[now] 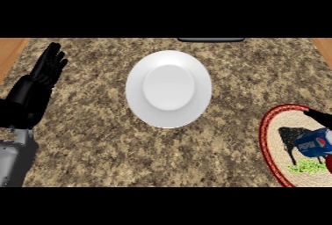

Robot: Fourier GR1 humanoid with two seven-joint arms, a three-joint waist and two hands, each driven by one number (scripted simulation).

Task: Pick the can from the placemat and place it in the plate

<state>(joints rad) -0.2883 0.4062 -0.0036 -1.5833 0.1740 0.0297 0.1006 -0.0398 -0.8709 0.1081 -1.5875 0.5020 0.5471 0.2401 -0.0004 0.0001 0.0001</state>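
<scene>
A white plate [168,89] lies in the middle of the counter. At the right edge lies a round woven placemat [276,145] with a red rim and a cow picture. On it is a blue can [312,144], partly cut off by the view's edge. Only a small black part of my right hand [318,118] shows, just beyond the can and close against it; the remainder is out of view. I cannot tell whether the can is standing on the mat or held. My left hand [40,77] rests open at the far left, fingers up, well away from the plate.
The counter top is speckled brown stone with wooden strips at both upper corners. A dark flat object [211,39] sits at the far edge behind the plate. Bare counter lies between the plate and the placemat.
</scene>
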